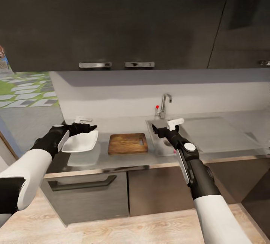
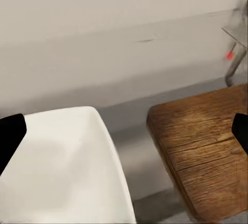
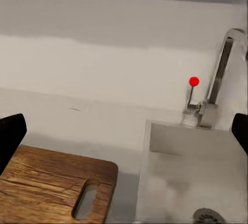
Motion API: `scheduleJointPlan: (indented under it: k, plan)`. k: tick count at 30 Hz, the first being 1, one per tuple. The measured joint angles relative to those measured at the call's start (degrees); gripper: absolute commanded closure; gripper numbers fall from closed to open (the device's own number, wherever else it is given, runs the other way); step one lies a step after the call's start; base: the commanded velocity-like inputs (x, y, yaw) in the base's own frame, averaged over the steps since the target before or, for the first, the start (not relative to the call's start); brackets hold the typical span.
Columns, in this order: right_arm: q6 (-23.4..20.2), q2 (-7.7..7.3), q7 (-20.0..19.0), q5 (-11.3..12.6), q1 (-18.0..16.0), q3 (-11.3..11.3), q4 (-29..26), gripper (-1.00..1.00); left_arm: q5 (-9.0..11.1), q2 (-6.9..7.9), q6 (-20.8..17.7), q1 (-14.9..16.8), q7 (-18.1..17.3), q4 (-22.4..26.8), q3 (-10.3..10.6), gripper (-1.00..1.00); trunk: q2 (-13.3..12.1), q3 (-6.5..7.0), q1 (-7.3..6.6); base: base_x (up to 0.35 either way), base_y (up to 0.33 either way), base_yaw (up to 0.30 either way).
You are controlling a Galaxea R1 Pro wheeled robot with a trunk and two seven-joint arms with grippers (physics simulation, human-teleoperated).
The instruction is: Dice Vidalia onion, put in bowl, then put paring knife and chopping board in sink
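Note:
The shallow white bowl (image 1: 80,142) (image 2: 62,172) sits on the grey countertop (image 1: 123,159), with my left gripper (image 1: 88,128) (image 2: 124,133) open just above its far rim. To its right lies the dark wooden chopping board (image 1: 127,143) (image 2: 206,141) (image 3: 46,182), bare, its slot handle toward the sink (image 1: 157,144) (image 3: 191,182). My right gripper (image 1: 157,129) (image 3: 124,133) hangs open over the basin's left edge, holding nothing. The Vidalia onion is barely in view; my right arm covers much of the basin. I cannot make out the paring knife.
A curved chrome faucet (image 1: 164,104) (image 3: 219,74) with a red dot (image 3: 194,81) stands behind the basin. The steel drainboard (image 1: 213,131) runs to the right. A small white part of my left gripper shows above the bowl's far side. Dark wall cabinets (image 1: 112,18) hang above.

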State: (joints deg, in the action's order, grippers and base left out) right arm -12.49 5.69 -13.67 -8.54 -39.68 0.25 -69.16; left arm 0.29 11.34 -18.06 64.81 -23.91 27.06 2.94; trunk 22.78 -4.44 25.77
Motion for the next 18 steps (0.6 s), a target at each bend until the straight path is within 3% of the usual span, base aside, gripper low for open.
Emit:
scheduleJointPlan:
  k: [6,18]
  plan:
    - [0.0,0.00,0.0,0.0,0.0,0.0,0.0,-1.00,0.0,-0.14,0.0,0.0,0.0,0.0,0.0,-1.00,0.0,0.01,-0.02,-0.125,-0.241,-0.012]
    - [0.0,0.00,0.0,0.0,0.0,0.0,0.0,-1.00,0.0,-0.31,-0.1,0.0,0.0,0.0,0.0,-1.00,0.0,0.01,-0.02,-0.012,-0.276,-0.001]
